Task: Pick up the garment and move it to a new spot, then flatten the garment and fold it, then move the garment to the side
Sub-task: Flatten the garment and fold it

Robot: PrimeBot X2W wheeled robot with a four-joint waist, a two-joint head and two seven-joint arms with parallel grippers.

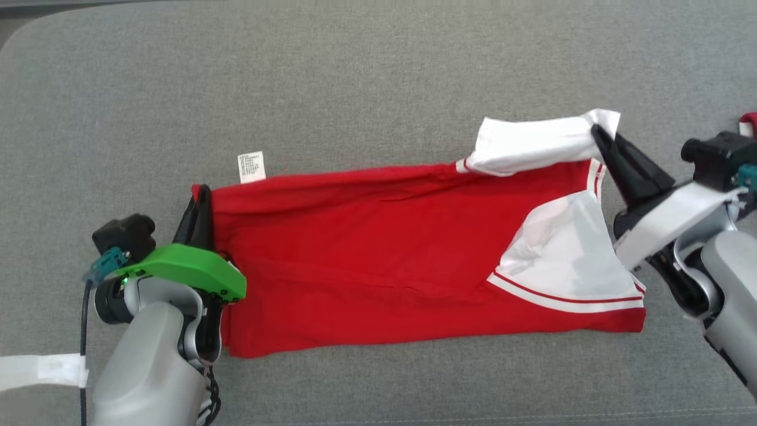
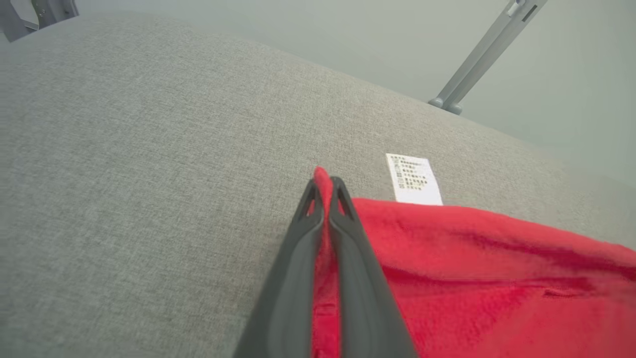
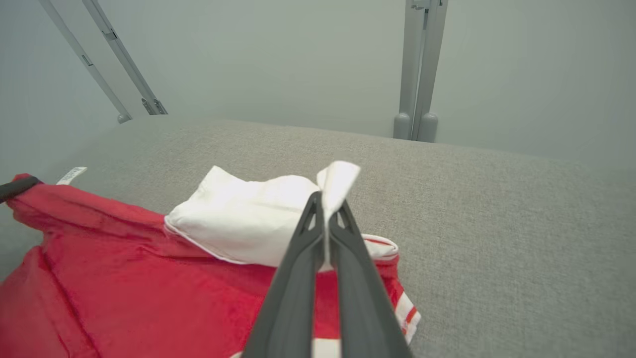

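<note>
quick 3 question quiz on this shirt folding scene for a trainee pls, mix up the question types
1. True or false: the left gripper is shut on a red corner of the garment.
2. Multiple choice: what does the right gripper pinch? A) the white sleeve B) a red hem C) nothing
3. Short answer: which gripper is nearer the care label?

Key: 1 true; 2 A; 3 the left gripper.
</note>
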